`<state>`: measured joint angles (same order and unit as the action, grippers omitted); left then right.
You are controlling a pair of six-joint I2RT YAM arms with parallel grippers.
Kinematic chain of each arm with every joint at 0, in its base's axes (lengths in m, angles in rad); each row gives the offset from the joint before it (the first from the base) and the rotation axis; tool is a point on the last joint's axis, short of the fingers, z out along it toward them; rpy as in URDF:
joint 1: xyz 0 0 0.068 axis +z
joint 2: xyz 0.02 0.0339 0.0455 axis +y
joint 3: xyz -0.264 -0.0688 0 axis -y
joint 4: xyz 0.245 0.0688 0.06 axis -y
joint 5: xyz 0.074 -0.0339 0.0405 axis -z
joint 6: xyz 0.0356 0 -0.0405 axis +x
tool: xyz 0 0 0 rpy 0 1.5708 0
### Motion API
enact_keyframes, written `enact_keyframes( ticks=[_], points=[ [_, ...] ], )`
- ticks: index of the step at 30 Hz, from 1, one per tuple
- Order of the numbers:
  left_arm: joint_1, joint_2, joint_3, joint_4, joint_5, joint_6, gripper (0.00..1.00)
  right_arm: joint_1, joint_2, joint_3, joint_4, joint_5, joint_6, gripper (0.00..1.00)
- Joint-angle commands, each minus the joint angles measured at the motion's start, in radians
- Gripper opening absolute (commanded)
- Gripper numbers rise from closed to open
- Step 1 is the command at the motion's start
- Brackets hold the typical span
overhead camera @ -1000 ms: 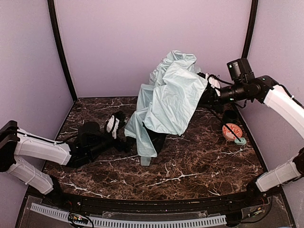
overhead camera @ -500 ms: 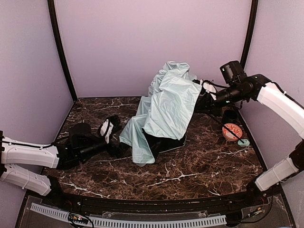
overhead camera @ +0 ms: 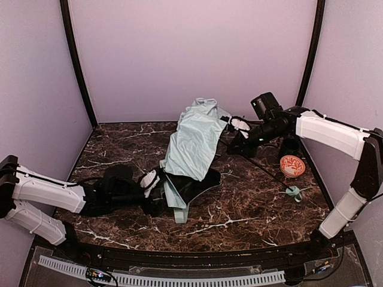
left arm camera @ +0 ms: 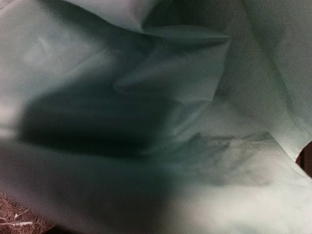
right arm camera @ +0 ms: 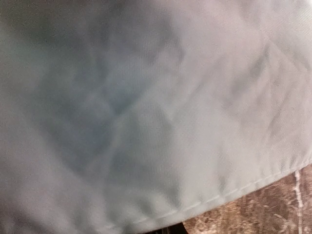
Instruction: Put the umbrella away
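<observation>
The umbrella (overhead camera: pixel 192 140) lies half-collapsed in the middle of the table, mint-green fabric up and black lining (overhead camera: pixel 197 184) showing at its near edge. Its thin black shaft (overhead camera: pixel 266 170) runs right to the small mint handle (overhead camera: pixel 292 191). My right gripper (overhead camera: pixel 237 127) is at the canopy's upper right edge and appears shut on it. My left gripper (overhead camera: pixel 149 179) is pressed against the canopy's lower left edge; its jaws are hidden. Mint fabric fills the left wrist view (left arm camera: pixel 170 97) and the right wrist view (right arm camera: pixel 146 97), hiding both sets of fingers.
A small orange-and-white patterned round object (overhead camera: pixel 292 165) sits at the right, with a dark object (overhead camera: pixel 290 146) just behind it. Purple walls close in the back and sides. The dark marble table (overhead camera: pixel 239 215) shows in the right wrist view's lower corner (right arm camera: pixel 278 209).
My right gripper has moved left and down with the canopy, which has sunk lower and narrower. My left gripper has moved right, up against the fabric. The handle has slid slightly left.
</observation>
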<state>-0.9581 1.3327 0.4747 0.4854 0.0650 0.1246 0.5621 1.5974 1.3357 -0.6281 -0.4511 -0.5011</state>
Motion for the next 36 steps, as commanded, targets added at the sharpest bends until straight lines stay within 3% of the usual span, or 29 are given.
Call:
enact_keyframes(
  ticks=[1,6,10,13,17,20,23,30,31,33,36],
  points=[
    [-0.003,-0.140,-0.057,0.023,0.008,0.051,0.83,-0.026,-0.104,0.090,0.085,-0.009,-0.047,0.00],
    [-0.003,-0.236,-0.091,-0.035,0.053,0.095,0.87,-0.064,-0.138,0.167,-0.023,-0.025,-0.121,0.00],
    [-0.002,-0.218,-0.160,0.132,0.003,0.102,0.92,-0.065,-0.170,0.224,-0.106,-0.085,-0.185,0.00],
    [0.000,-0.145,-0.170,0.306,-0.067,0.083,0.99,-0.067,-0.201,0.249,-0.113,-0.117,-0.197,0.00],
    [0.002,0.020,-0.082,0.353,0.047,0.051,0.99,-0.067,-0.228,0.279,-0.096,-0.132,-0.197,0.00],
    [0.002,0.126,-0.093,0.548,0.025,-0.007,0.99,-0.067,-0.234,0.312,-0.099,-0.143,-0.189,0.00],
    [0.002,0.211,-0.101,0.740,0.102,-0.031,0.99,-0.067,-0.235,0.339,-0.097,-0.173,-0.170,0.00],
    [-0.011,0.322,-0.023,0.787,0.161,-0.037,0.92,-0.067,-0.246,0.360,-0.072,-0.175,-0.133,0.00],
    [-0.013,0.333,-0.020,0.796,0.147,-0.038,0.90,-0.066,-0.247,0.363,-0.070,-0.185,-0.131,0.00],
    [-0.013,0.352,-0.015,0.810,0.116,-0.030,0.71,-0.067,-0.252,0.366,-0.071,-0.207,-0.129,0.00],
    [-0.013,0.362,-0.033,0.855,0.087,-0.003,0.17,-0.067,-0.263,0.368,-0.078,-0.232,-0.133,0.00]
  ],
)
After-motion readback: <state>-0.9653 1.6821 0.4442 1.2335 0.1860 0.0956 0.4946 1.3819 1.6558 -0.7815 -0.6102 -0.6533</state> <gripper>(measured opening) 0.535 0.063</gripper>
